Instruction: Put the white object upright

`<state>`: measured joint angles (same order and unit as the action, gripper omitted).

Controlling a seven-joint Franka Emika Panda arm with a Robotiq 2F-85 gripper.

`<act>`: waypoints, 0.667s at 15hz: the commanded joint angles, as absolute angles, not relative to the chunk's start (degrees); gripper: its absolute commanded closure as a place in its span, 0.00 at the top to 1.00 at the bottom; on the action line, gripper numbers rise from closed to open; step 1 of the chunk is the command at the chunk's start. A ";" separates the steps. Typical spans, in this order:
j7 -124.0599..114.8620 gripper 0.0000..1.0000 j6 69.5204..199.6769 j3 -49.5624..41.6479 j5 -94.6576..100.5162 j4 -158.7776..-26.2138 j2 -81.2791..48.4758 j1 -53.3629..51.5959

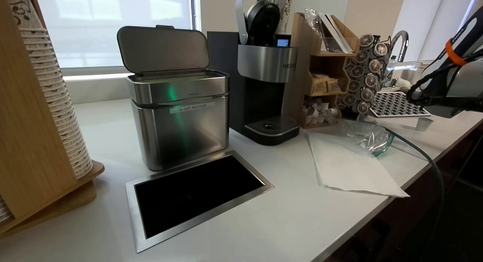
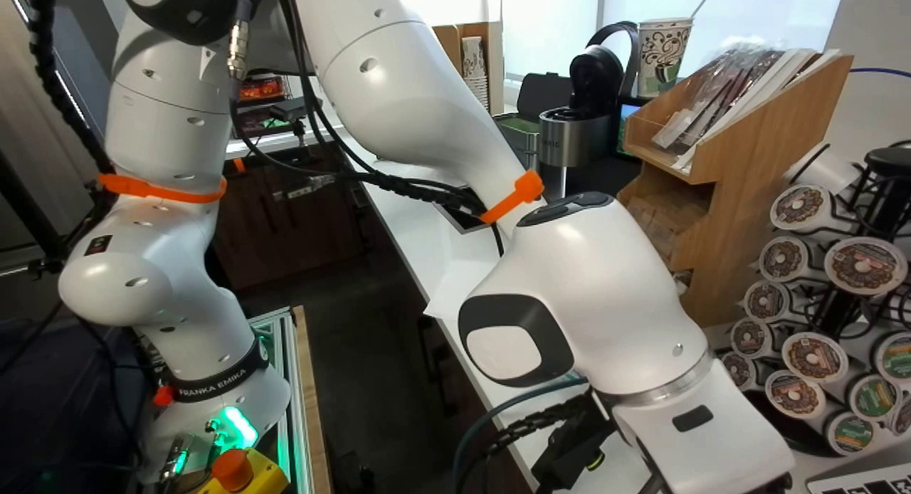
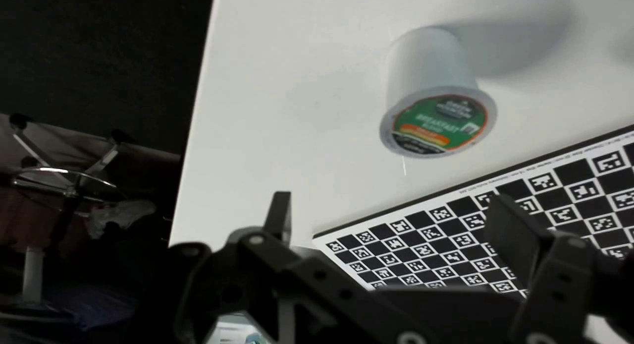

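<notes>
The white object is a small coffee pod (image 3: 428, 66) with a green label on its lid (image 3: 443, 123). In the wrist view it appears to stand upright on its narrow end on the white counter, lid facing up. It also shows as a small pale cup (image 1: 423, 124) near the counter's edge in an exterior view. My gripper (image 3: 395, 215) is open, its fingers wide apart with nothing between them. The pod lies beyond the fingertips, apart from them. The gripper's fingers show at the right of the first exterior view, but not in the second.
A checkered board (image 3: 431, 245) lies beside the pod, partly behind the fingers. The counter drops off at its edge (image 3: 198, 111). A clear plastic bag (image 1: 371, 135), white paper (image 1: 351, 164) and a dark cable (image 1: 434, 160) lie nearby. A pod rack (image 2: 840, 302) stands close to the arm.
</notes>
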<state>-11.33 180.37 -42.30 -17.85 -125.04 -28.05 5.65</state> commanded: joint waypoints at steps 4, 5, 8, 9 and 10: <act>-12.15 1.00 165.49 -43.93 -13.43 -126.69 -18.01 7.76; -11.85 1.00 163.60 -43.33 -12.69 -126.53 -16.81 8.62; -11.98 1.00 159.32 -41.40 -10.74 -126.15 -14.16 11.21; -12.04 1.00 158.22 -40.71 -10.30 -126.09 -13.43 12.01; -11.89 1.00 157.33 -40.00 -9.84 -126.05 -12.85 12.80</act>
<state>-11.14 160.94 -42.67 -12.42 -125.03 -16.55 9.94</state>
